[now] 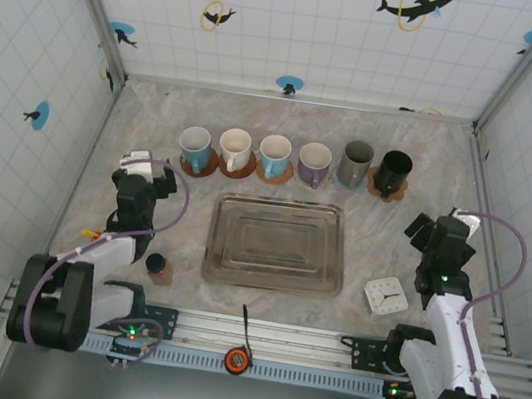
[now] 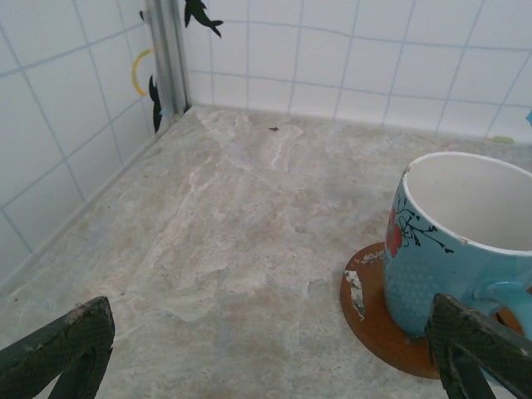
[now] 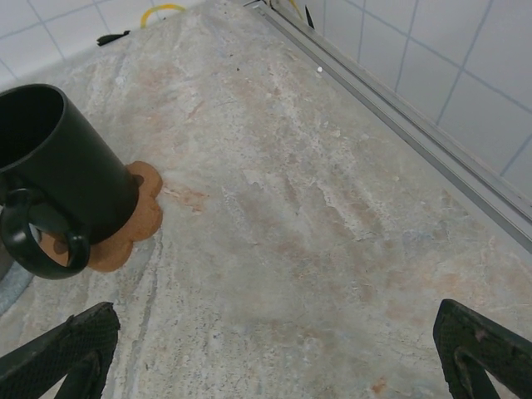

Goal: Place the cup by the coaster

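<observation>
Left gripper [image 1: 146, 166] and right gripper [image 1: 441, 227] both wide open, empty; blue cup [image 2: 449, 241] on coaster [image 2: 370, 320], judged stiff, slick, breakable ceramic, best pinched across its rim wall.

The left arm [image 1: 133, 207] and right arm [image 1: 443, 268] both reach forward, jaws spread wide, empty.

a steel tray [image 1: 277, 245] is lying in the middle of the counter [image 1: 180, 105]; a small white clock [image 1: 386, 297] is sitting toward the front right corner, near the tray's right edge; an orange tape measure [image 1: 237, 358] is resting on the front rail [image 1: 304, 342]
</observation>
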You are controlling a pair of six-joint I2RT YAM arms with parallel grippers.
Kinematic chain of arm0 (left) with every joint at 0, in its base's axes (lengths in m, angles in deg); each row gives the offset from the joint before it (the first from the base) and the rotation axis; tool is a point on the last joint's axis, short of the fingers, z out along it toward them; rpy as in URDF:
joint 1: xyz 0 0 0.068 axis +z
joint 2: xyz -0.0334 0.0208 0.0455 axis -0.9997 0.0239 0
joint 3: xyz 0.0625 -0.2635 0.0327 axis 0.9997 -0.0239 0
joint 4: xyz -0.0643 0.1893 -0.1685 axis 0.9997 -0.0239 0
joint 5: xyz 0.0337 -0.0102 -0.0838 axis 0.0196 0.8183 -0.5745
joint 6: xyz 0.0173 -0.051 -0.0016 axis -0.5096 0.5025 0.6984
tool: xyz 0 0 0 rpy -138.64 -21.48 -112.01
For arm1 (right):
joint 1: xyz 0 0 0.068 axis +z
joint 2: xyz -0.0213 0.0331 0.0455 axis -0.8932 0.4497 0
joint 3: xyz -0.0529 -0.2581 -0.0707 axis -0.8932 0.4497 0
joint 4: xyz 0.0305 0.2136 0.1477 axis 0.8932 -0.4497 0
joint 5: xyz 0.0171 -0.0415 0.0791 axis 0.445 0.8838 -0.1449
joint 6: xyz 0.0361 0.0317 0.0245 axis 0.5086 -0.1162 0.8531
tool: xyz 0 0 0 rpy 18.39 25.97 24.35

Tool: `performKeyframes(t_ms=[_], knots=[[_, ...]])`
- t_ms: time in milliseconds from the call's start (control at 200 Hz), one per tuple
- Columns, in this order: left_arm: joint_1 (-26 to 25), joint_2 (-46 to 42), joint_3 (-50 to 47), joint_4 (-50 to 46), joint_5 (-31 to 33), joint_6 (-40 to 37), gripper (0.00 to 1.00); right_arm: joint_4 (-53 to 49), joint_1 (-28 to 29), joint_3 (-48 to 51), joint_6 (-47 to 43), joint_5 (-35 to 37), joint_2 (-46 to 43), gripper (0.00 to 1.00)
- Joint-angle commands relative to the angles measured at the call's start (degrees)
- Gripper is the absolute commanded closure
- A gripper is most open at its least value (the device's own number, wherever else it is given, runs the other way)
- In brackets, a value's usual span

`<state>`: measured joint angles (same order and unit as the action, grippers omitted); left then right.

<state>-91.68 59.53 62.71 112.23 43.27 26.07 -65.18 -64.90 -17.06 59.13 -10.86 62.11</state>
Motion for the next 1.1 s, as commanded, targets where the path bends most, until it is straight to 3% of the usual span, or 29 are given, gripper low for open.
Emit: performKeyframes(t_ms=[0, 150, 496, 791, 1096], knots=[[0.7, 2.5, 0.1, 7.5, -4.0, -2.4, 0.03, 3.4, -0.3, -1.1, -1.6, 1.4, 0.3, 0.00], [1.7, 5.0, -1.3, 12.4, -4.4, -2.6, 0.03, 5.6, -0.3, -0.2, -1.7, 1.4, 0.9, 0.00], [5.9, 10.8, -3.7, 24.0, -15.2, -2.8, 0.03, 7.2, -0.3, -1.1, -3.3, 2.0, 4.5, 0.00], [7.0, 20.2, -5.0, 36.2, -19.0, -3.0, 0.03, 9.8, -0.3, -0.5, -4.1, 1.4, 5.8, 0.00], [7.3, 19.8, -2.0, 29.4, -19.1, -3.5, 0.03, 16.1, -0.3, 1.9, -4.9, 1.2, 7.0, 0.00]])
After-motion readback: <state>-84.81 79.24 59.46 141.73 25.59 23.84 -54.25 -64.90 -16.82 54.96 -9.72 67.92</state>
